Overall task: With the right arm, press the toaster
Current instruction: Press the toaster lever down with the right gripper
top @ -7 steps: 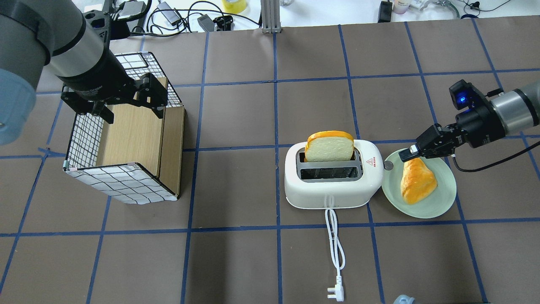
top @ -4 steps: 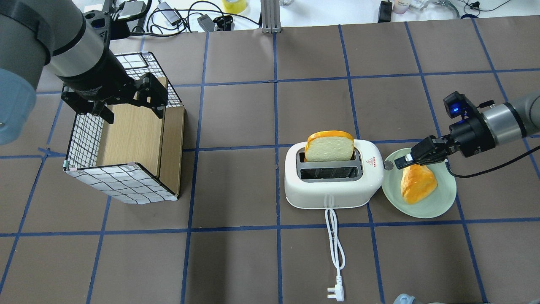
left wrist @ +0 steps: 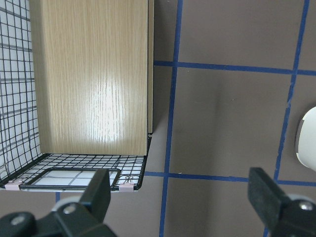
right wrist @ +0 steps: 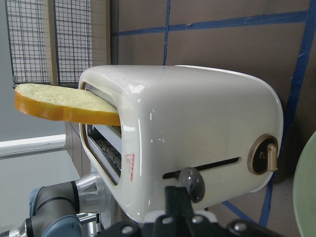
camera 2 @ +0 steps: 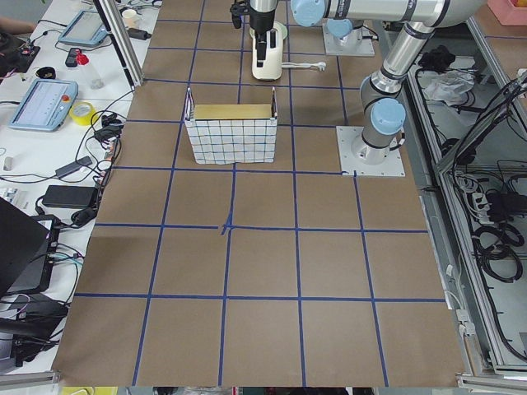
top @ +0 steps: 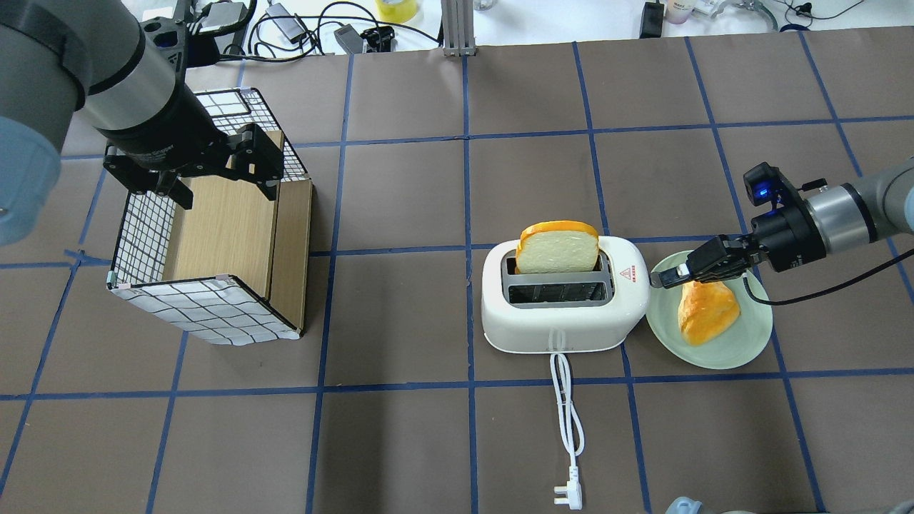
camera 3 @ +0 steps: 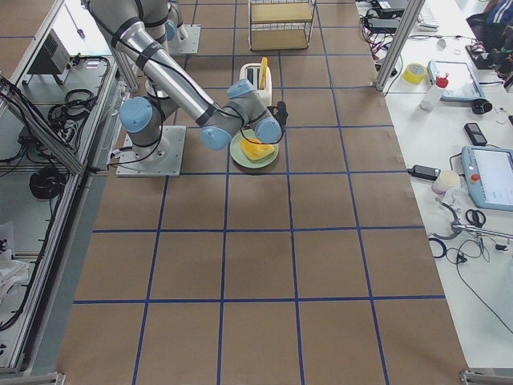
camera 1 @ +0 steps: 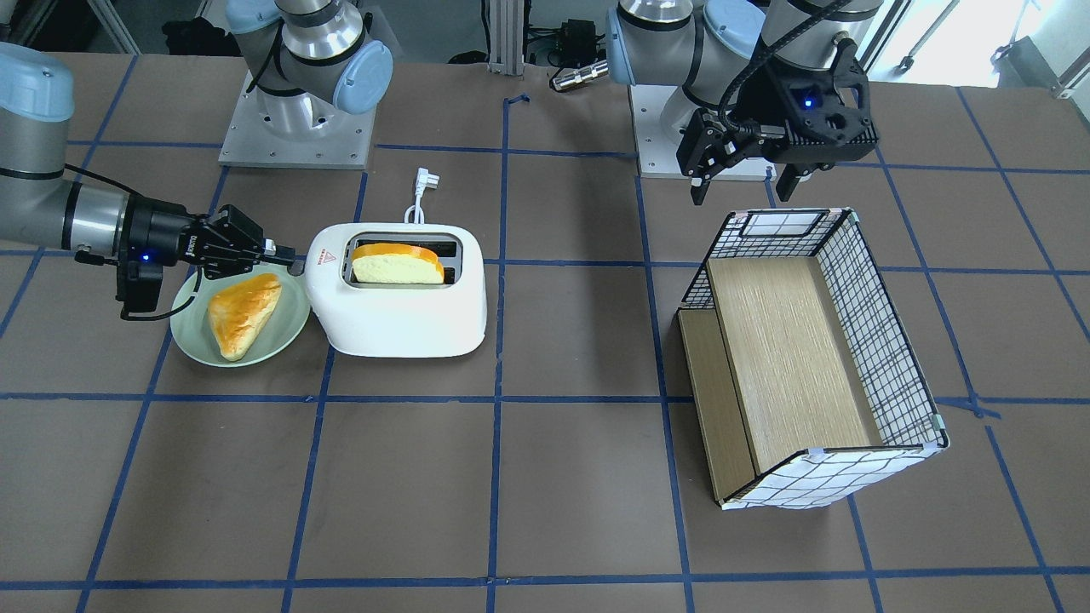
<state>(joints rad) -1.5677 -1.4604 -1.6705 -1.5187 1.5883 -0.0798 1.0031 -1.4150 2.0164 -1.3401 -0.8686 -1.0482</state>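
Observation:
The white two-slot toaster (top: 560, 303) stands mid-table with a bread slice (top: 557, 248) upright in its far slot; it also shows in the front view (camera 1: 400, 311). My right gripper (top: 663, 280) is shut and empty, and reaches in low over the plate, its tip at the toaster's right end. In the right wrist view the fingertips (right wrist: 178, 197) sit right at the grey lever knob (right wrist: 191, 182), with a round dial (right wrist: 264, 154) beside it. My left gripper (top: 214, 171) is open and empty above the wire basket; it also shows in the front view (camera 1: 741, 183).
A pale green plate (top: 721, 350) with a pastry (top: 707, 310) lies right of the toaster, under my right gripper. A wire basket with a wooden shelf (top: 214, 235) lies at the left. The toaster's white cord (top: 568, 421) and plug (top: 569, 494) trail toward the robot.
My right gripper has moved left and lower, from above the plate's far rim to the toaster's right end. The left arm has not moved.

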